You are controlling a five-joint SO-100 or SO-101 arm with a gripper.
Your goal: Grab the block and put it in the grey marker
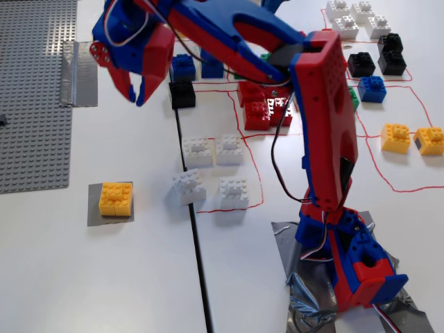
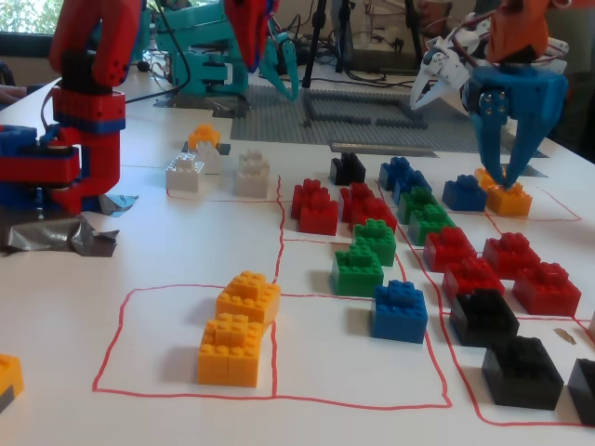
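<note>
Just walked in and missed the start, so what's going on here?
A red-and-blue arm is sorting bricks. The yellow block sits on the grey marker with nothing touching it. The gripper hangs nearly shut and empty, well above the table, up near the wrinkled tape strip. The white bricks lie untouched beside it.

Four white bricks (image 1: 211, 170) are sitting inside a red-lined box at tabletop (image 1: 139, 277) centre. Two yellow bricks (image 1: 411, 137) are lying at right. A grey studded baseplate (image 1: 35, 90) is occupying the far left, wrinkled tape strip (image 1: 78, 73) lying beside it.
</note>
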